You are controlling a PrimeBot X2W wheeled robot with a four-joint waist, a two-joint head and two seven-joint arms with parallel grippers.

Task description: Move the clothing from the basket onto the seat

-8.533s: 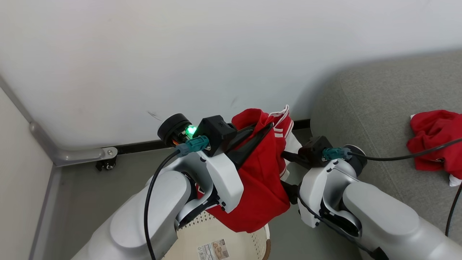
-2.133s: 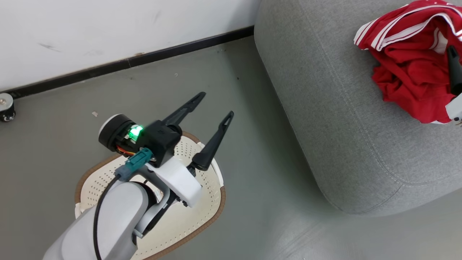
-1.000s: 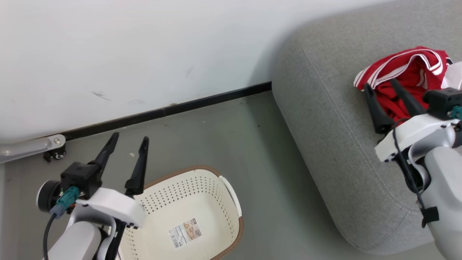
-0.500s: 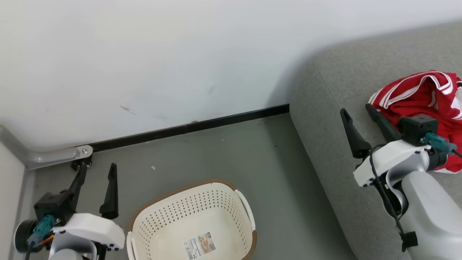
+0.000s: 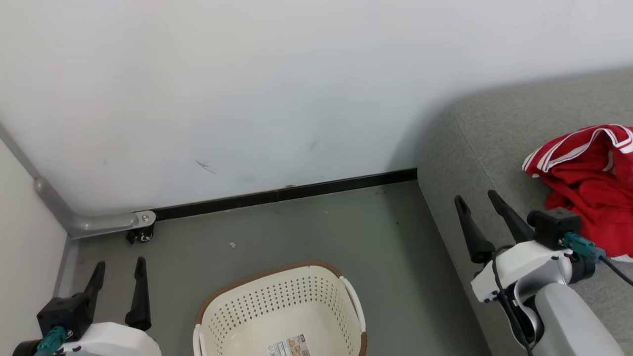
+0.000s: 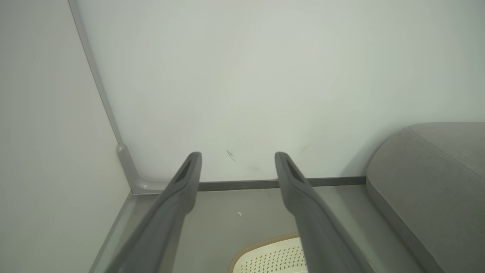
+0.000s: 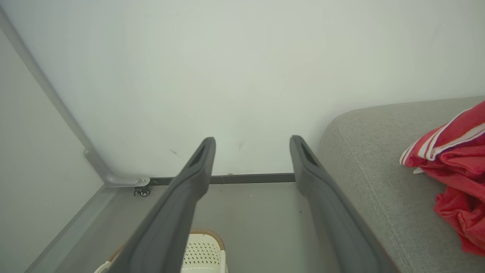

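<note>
The left gripper (image 5: 121, 263) and the right gripper (image 5: 475, 196) both have their fingers spread and grip nothing. Between them the basket (image 5: 277, 296) stands on the floor (image 5: 306, 232), a paper label (image 5: 289, 346) on its bottom. Farther right, the red clothing (image 5: 588, 198) lies bunched on the grey seat (image 5: 494, 143).

Red clothing (image 5: 588, 198) crumpled on grey seat (image 5: 494, 148); basket (image 5: 277, 306) upright.

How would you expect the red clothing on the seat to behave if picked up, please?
The clothing lies crumpled in soft folds on the seat, so it would probably hang limp. Thin-looking fabric suggests it is light. Pushed, it would likely bunch rather than slide.
</note>
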